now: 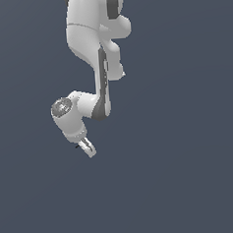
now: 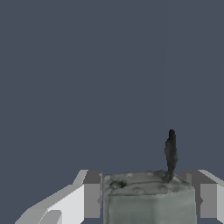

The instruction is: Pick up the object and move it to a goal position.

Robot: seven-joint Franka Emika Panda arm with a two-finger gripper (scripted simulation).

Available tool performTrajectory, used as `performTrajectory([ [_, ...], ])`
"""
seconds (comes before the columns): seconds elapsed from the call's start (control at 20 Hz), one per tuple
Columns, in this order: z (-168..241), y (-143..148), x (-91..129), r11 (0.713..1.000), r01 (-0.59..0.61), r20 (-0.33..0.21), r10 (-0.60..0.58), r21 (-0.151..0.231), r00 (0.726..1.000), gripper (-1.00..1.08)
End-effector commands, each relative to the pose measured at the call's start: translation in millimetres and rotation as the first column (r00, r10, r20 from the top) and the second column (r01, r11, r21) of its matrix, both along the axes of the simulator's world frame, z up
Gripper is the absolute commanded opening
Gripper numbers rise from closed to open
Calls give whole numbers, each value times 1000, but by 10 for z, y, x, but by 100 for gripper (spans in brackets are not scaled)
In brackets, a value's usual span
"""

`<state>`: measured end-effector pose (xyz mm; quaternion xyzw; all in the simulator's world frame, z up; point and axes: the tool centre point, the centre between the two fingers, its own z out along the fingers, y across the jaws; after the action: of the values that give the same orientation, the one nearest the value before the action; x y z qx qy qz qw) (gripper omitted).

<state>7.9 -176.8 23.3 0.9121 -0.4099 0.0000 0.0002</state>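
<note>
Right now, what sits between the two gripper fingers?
In the wrist view, a grey-green blocky object with a thin dark stem fills the gap between the fingers; the exterior view hides most of it.

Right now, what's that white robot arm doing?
The white robot arm is bent down low, with its hand near the flat grey floor. In the wrist view, a pale grey-green blocky object with a thin dark stem sits between the two fingers, which look closed against its sides. No goal marker shows.
</note>
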Motion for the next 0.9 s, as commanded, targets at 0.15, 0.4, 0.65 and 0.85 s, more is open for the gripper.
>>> performTrajectory([
  [0.15, 19, -363, 184, 1000, -1, 0, 1, 0, 1000, -100],
  [0.4, 28, -566, 292, 1000, -1, 0, 1, 0, 1000, -100],
  [0.65, 33, -681, 357, 1000, -1, 0, 1, 0, 1000, -100],
  [0.85, 32, -718, 381, 1000, -1, 0, 1, 0, 1000, -100],
])
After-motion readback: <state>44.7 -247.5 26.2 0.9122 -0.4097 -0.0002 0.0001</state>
